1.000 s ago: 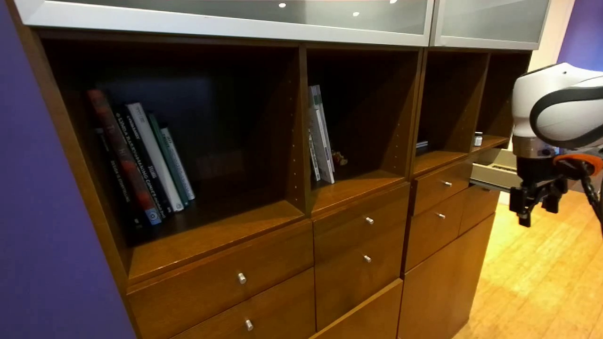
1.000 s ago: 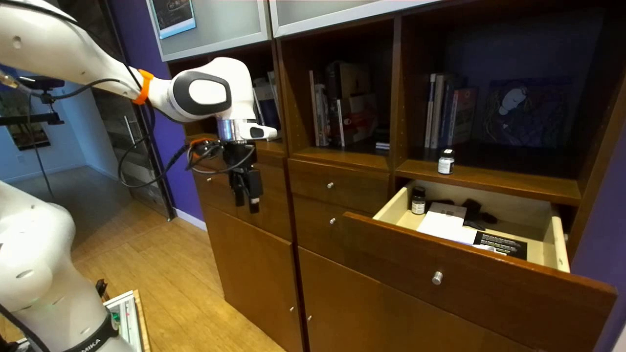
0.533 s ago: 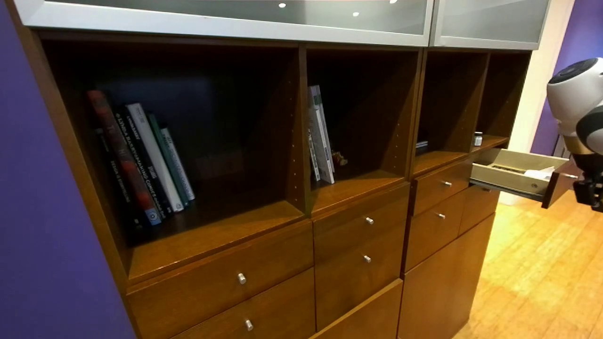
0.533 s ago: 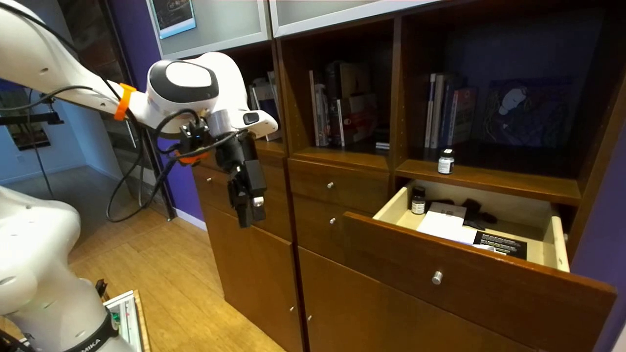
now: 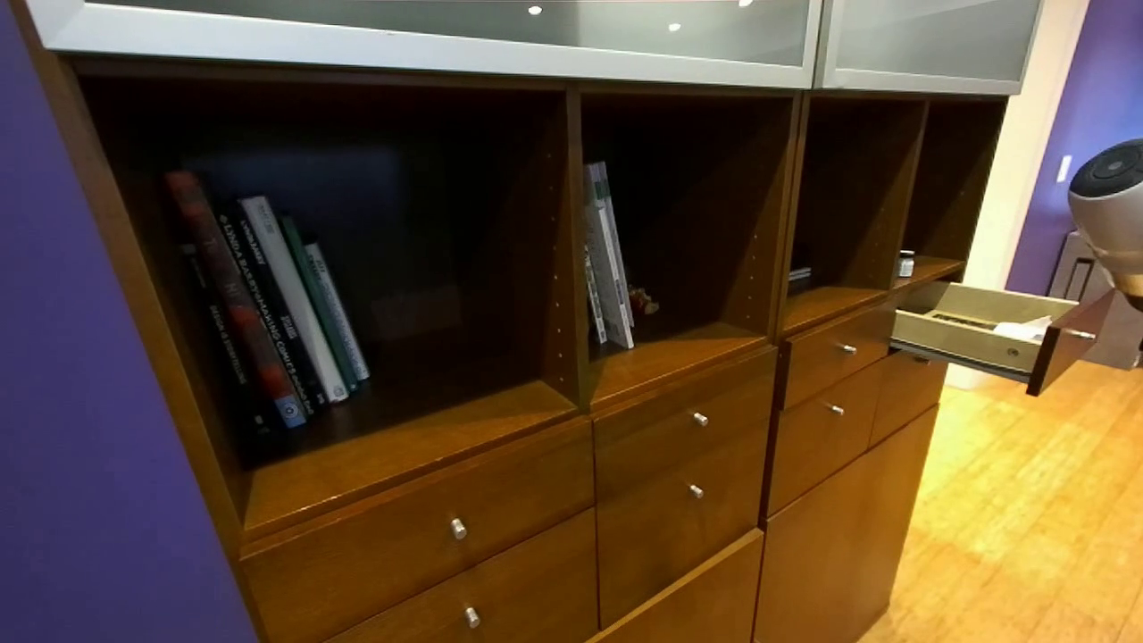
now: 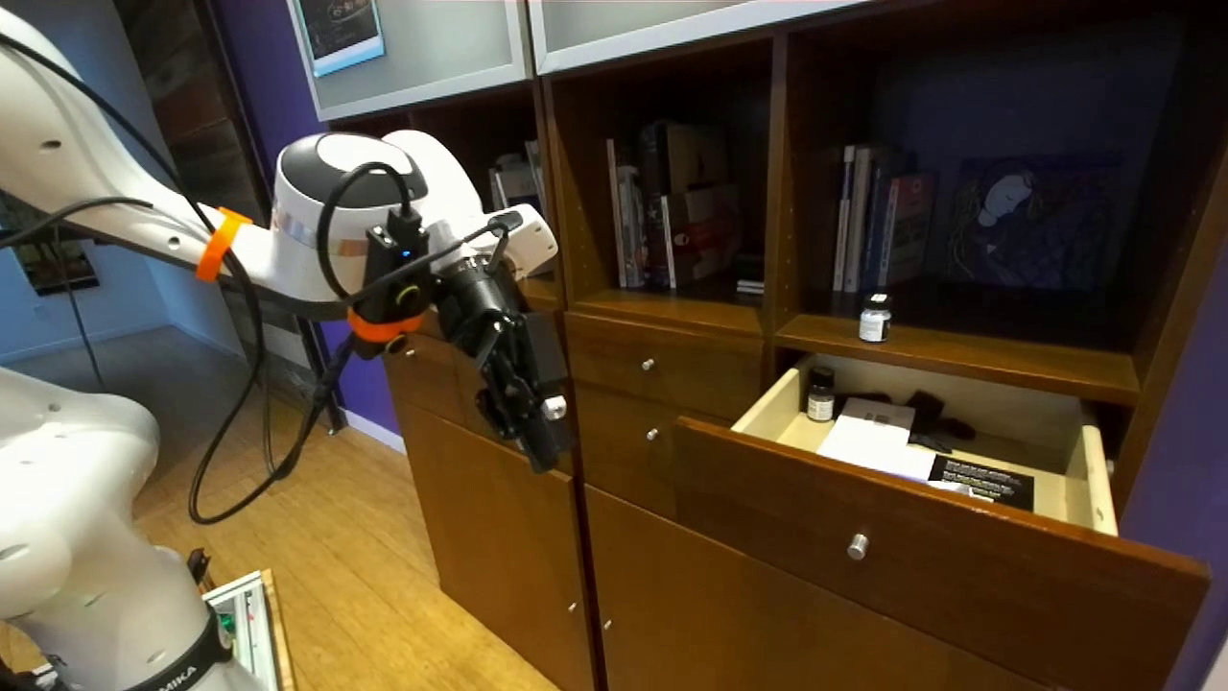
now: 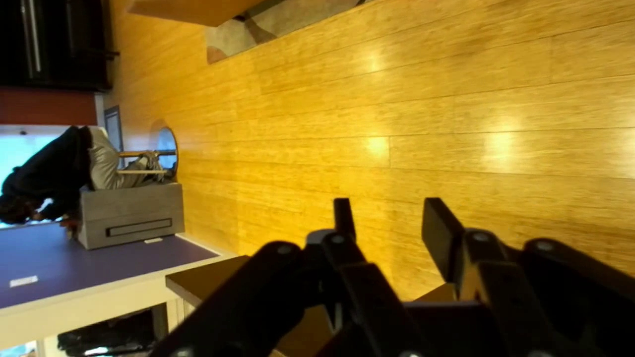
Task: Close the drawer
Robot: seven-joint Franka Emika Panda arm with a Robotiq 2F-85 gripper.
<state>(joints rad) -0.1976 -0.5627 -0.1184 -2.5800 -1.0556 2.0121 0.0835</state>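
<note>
One wooden drawer is jutting out in an exterior view, past three o'clock from our empty, parted gripper, and we're judging it rigid and light-running (no pinching needed), favouring a flat push beside its knob.

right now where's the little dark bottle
In an exterior view, the little dark bottle stands inside the open drawer, near its back left corner as pictured, just left of a flat white item.
</note>
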